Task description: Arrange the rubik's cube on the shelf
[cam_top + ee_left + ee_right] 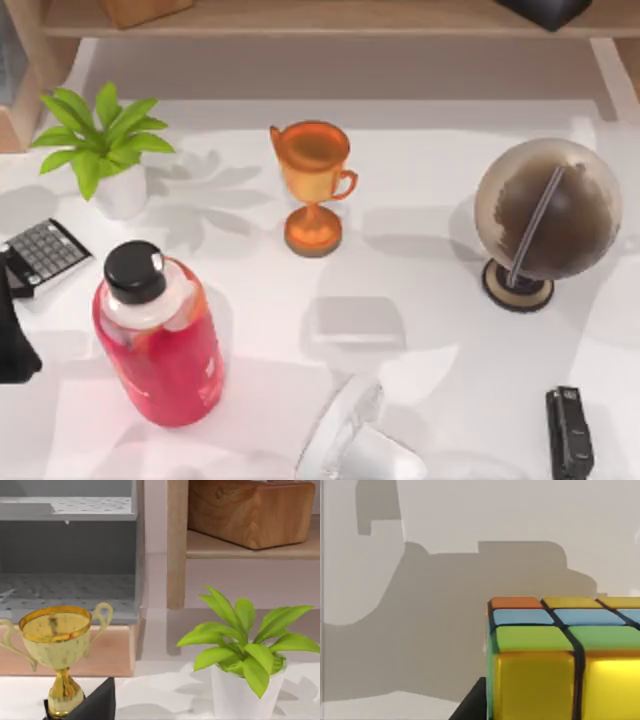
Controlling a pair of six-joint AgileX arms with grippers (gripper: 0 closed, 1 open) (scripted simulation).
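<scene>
The rubik's cube (555, 650) looms close in the right wrist view, showing yellow, green, blue and orange squares with dark grid lines. My right gripper is shut on it, with one dark finger (471, 706) against its side, above the white tabletop. From above, my right arm (355, 440) comes in at the near middle edge and covers the cube. The shelf (330, 22) is a light-wood plank along the far edge, with its upright (177, 545) in the left wrist view. My left gripper (12, 340) sits parked at the table's left edge.
An orange trophy (312, 185) stands mid-table, a globe (545, 215) to the right, and a potted plant (105, 150) at far left. A red bottle (160, 335) and a calculator (42, 252) lie near left, a black stapler (568, 432) near right. A wooden block (247, 510) rests on the shelf.
</scene>
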